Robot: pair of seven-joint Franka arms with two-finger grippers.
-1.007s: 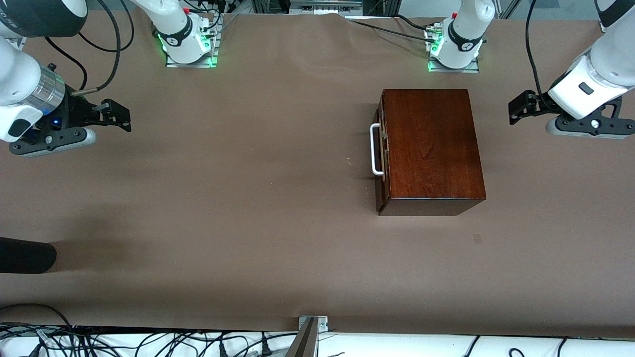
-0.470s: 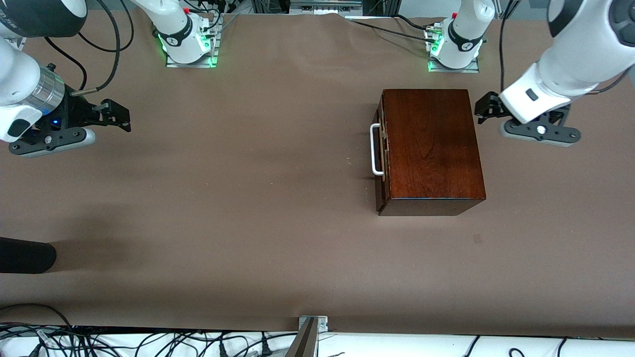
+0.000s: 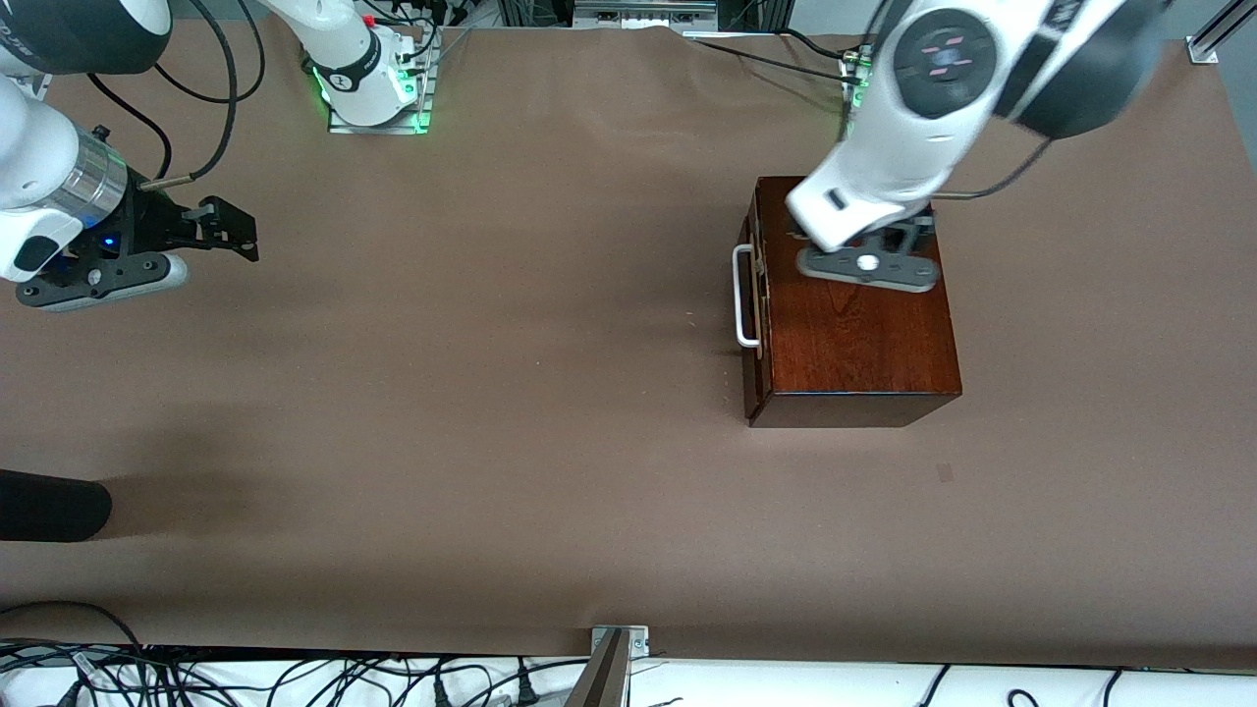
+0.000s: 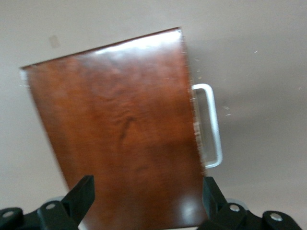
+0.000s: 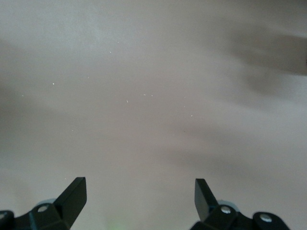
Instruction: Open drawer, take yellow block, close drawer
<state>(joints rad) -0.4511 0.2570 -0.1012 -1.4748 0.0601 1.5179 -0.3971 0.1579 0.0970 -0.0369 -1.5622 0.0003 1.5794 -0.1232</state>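
The dark reddish-brown wooden box [image 3: 859,324] stands toward the left arm's end of the table. Its drawer [image 3: 754,295] is shut, and the white U-shaped handle [image 3: 743,295] faces the right arm's end. My left gripper [image 4: 146,194] is open and empty, up in the air over the box's top. The left wrist view shows the box [image 4: 120,134] and the handle [image 4: 212,124] below its spread fingers [image 4: 81,191]. My right gripper [image 3: 236,231] is open and empty and waits over bare table at the right arm's end. The yellow block is out of view.
A black rounded object [image 3: 49,506] lies at the table's edge at the right arm's end, nearer the front camera. The brown table cover [image 3: 491,393] spreads between the box and the right gripper. A metal bracket [image 3: 619,640] and cables line the front edge.
My left arm has swung from the table's end in over the top of the wooden box. The right arm and the box have not moved.
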